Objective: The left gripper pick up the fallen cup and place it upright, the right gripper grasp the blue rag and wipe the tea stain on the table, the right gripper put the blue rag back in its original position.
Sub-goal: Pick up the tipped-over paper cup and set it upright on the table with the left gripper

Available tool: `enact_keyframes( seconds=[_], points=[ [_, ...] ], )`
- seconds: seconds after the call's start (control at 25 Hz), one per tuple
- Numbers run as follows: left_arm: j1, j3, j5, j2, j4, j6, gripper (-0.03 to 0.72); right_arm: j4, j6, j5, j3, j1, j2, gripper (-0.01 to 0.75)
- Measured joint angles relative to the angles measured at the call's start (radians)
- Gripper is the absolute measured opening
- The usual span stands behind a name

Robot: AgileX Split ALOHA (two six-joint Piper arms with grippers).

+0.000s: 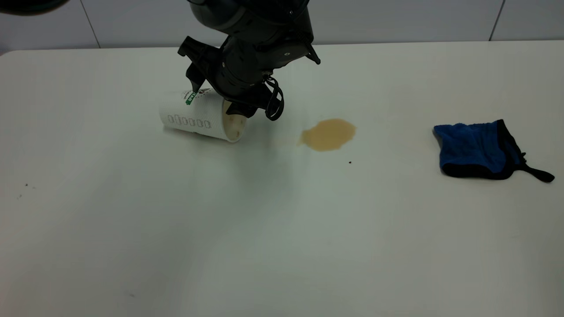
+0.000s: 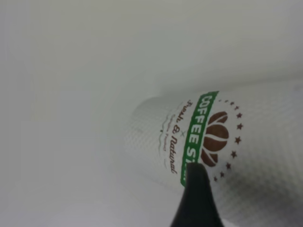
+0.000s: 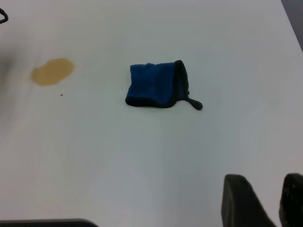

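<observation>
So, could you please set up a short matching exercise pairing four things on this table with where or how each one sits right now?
Things:
1. cup
2. tea stain
3. blue rag
4. left gripper

States:
A. folded, near the table's right edge in the exterior view
B. lying on its side
C. tan puddle between cup and rag
D. down at the cup

Pairs: 1-B, 2-C, 3-A, 4-D
</observation>
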Motion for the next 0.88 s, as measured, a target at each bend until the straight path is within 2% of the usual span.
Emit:
enact_keyframes(
  seconds=[0.24, 0.44, 0.6, 0.76, 0.88],
  points=[
    [0.009, -0.001, 0.016, 0.02, 0.032, -0.041, 0.438, 0.0, 0.0, 0.0, 0.0, 0.0, 0.0, 0.239],
    [0.009, -0.002, 0.058, 0.03, 0.099, -0.078, 0.208, 0.0, 0.0, 0.0, 0.0, 0.0, 0.0, 0.239],
    [0.009, -0.066, 0.162, 0.03, 0.122, -0.102, 0.032, 0.0, 0.0, 0.0, 0.0, 0.0, 0.0, 0.239],
    [0.015, -0.222, 0.289, 0.029, 0.106, -0.073, 0.006, 0.0, 0.0, 0.0, 0.0, 0.0, 0.0, 0.239],
    [0.034, -0.359, 0.293, 0.008, 0.001, 0.051, 0.006, 0.0, 0.0, 0.0, 0.0, 0.0, 0.0, 0.239]
  ],
)
